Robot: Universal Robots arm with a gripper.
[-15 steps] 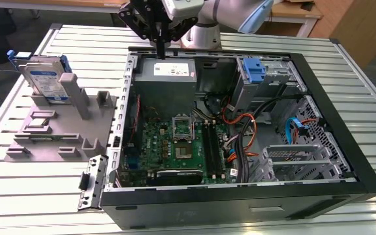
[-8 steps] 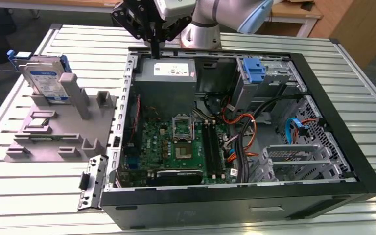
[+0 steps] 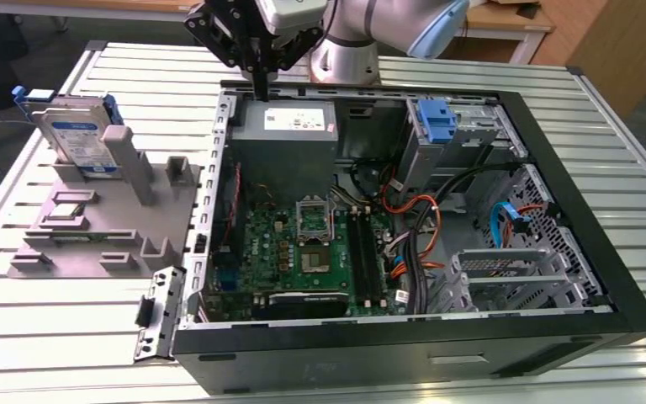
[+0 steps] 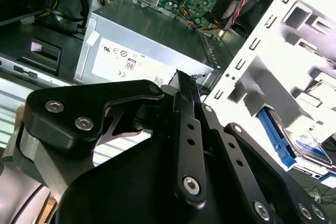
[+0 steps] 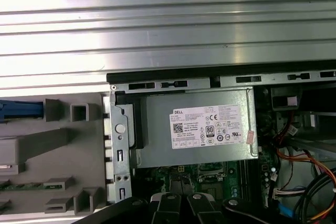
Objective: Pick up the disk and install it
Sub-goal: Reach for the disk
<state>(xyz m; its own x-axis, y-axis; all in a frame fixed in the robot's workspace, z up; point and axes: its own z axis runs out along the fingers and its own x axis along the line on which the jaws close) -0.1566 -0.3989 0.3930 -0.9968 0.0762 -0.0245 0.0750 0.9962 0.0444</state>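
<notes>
Dial: laid on the exterior view and centred on the motherboard (image 3: 300, 252), with 12 o'clock toward the far edge of the table (image 3: 54, 337).
Case: an open tower case (image 3: 413, 337) is laid on its side, its black front wall nearest at 6 o'clock. The board, orange and black cables and a grey drive cage (image 3: 503, 273) are exposed inside.
Fixture: a grey holding fixture (image 3: 87, 227) is set on the table just outside the case wall, at 9 o'clock.
Disk: the disk (image 3: 82, 139) is stood on edge in the far end of the fixture, at about 10 o'clock. It is tilted slightly, the blue-and-white label is turned toward the camera, and blue rails run along its edges. It is not yet picked up.
Bay: a bare blue bracket (image 3: 436, 118) is seen in the metal bay at 1 o'clock.
Power supply: the grey power supply (image 3: 289, 122), with a white sticker, is seated in the far corner of the case at 12 o'clock.
Gripper: the gripper (image 3: 260, 84) is hung just above the far edge of the power supply at 12 o'clock, well apart from the disk. The fingers are drawn together to a narrow tip and nothing is held.
Handling (judged): the disk is expected to be rigid, dense for its size, and sensitive to knocks. The bare metal is likely to be slick.
Grasp (judged): the exposed upper part is best pinched across the two broad faces, centred so the disk lifts straight out of its slot. The blue rails should be left free.
</notes>
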